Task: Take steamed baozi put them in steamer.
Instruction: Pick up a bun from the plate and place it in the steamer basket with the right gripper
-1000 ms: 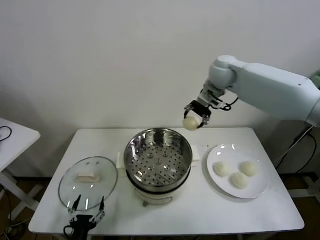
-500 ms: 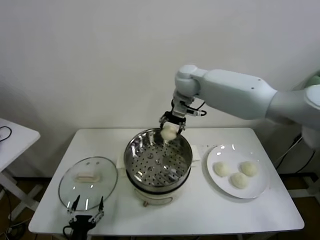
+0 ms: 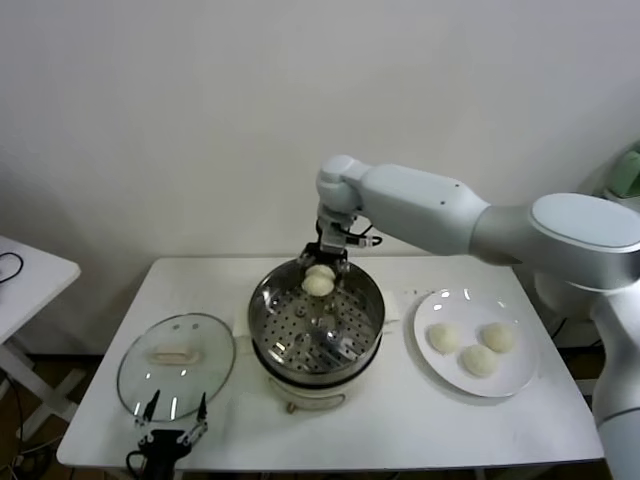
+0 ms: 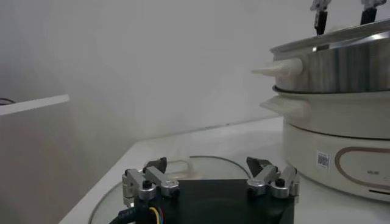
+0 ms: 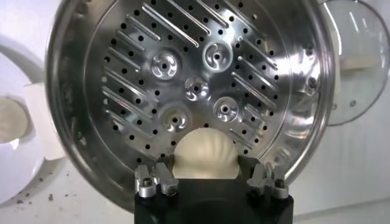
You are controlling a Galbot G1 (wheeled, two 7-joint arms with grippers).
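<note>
From the head view I see my right pincer (image 3: 319, 268) over the far rim of the steamer (image 3: 316, 318), pinching one steamed baozi (image 3: 318, 284) above the perforated tray. The right wrist view shows that tray's slots and holes directly beneath the bun (image 5: 203, 155), and the fingers (image 5: 156, 181) pressed against either side of it. Three more buns (image 3: 476, 348) sit on the white plate (image 3: 515, 378) just right of the steamer; the glass lid (image 3: 176, 364) lies on the bench (image 3: 400, 430) to its left. My left pincer (image 4: 210, 180) hangs spread beside that lid. The left wrist view alone shows a small square code label (image 4: 323, 160) on the steamer's cream base, too small to read.
</note>
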